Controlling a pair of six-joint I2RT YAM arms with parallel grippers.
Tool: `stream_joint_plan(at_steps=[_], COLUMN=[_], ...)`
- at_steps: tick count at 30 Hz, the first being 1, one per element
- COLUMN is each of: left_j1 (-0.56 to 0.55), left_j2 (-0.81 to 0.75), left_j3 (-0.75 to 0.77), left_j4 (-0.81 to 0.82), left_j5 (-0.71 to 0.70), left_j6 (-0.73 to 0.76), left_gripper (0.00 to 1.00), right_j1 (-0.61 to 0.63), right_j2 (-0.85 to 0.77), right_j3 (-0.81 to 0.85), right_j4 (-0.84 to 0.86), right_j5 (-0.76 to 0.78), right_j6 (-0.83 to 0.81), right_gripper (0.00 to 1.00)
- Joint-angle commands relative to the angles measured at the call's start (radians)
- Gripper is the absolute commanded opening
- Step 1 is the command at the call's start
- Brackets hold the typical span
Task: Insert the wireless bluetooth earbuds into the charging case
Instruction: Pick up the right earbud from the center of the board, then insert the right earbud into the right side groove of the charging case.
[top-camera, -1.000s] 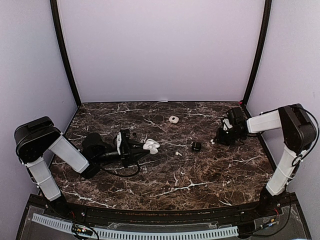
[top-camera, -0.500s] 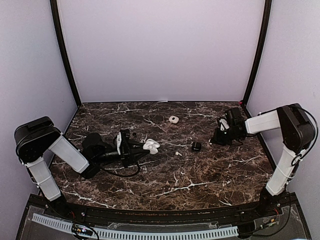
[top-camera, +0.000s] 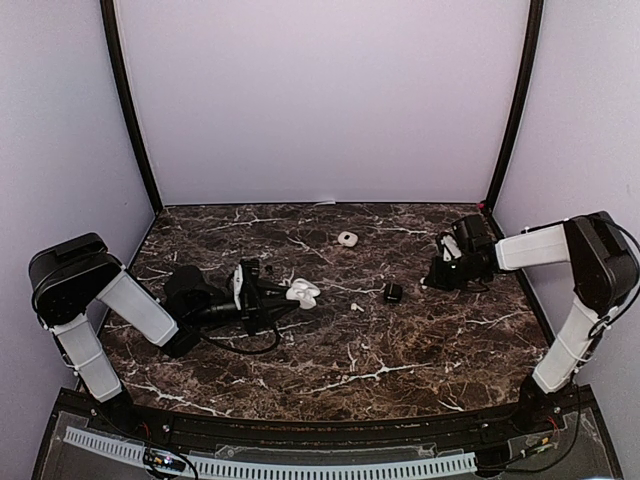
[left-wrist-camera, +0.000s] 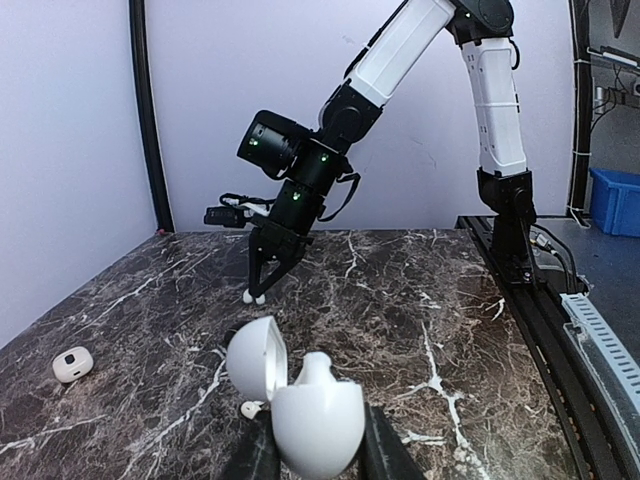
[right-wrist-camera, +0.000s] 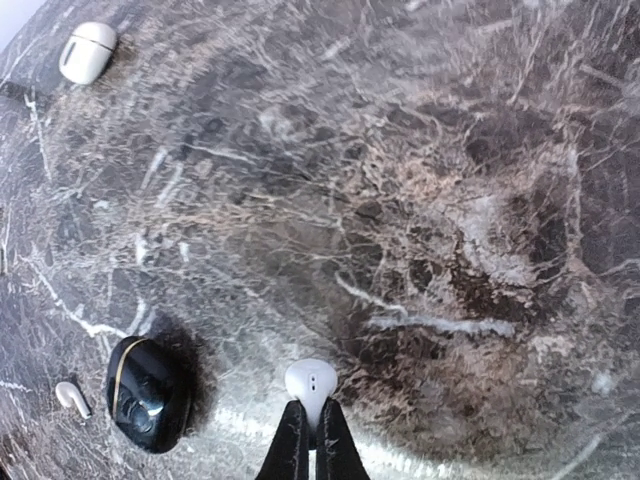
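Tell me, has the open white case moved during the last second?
No. The open white case keeps the same gap to the black case on its right, clamped in the left gripper.

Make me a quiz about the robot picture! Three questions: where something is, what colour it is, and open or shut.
1. Where is the open white case?
A. at the table's far edge
B. in the left gripper
C. under the right arm

2. What colour is the case nearest the right gripper?
A. red
B. green
C. black

3. The right gripper is:
A. shut on a white earbud
B. wide open
C. shut on nothing

Answers:
1 B, the left wrist view shows it clamped there.
2 C, it lies dark and glossy on the marble.
3 A, the bud is pinched at its tips.
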Motion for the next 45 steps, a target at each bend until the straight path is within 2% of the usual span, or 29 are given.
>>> stream_joint_plan(at_steps=[1,15,24,28,36,45], left_j1=[-0.004,-0.004,-0.004,-0.004,-0.004,-0.004], left_j2=[-0.008,0.01,0.018,0.022,0.046,0.055], left_j3=[0.005,0.009,0.017,0.022,0.04,0.047], left_j4=[0.005,0.025,0.022,0.023,0.054,0.086], left_j5=[0.024,0.054,0.078,0.109,0.224,0.28], left_j6=[0.019,0.021,0.022,0.017,-0.003,-0.033], left_gripper=[0.0,0.0,0.0,0.0,0.0,0.0], right_j1=[0.029,0.096,0.1,0.11,0.216,0.412], right_j2=[-0.106,-0.383,-0.453,-0.488,-0.541,-0.567], right_j3=[-0.046,-0.213,-0.254,-0.263,-0.319,-0.355], right_j4=[0.036,0.217,0.252,0.269,0.39,0.506], right_j5=[0.043,0.114,0.09,0.03,-0.08,-0.163], right_j6=[-0.047,-0.136,-0.161,-0.192,-0.261,-0.397], right_gripper=[0.0,0.0,0.0,0.0,0.0,0.0])
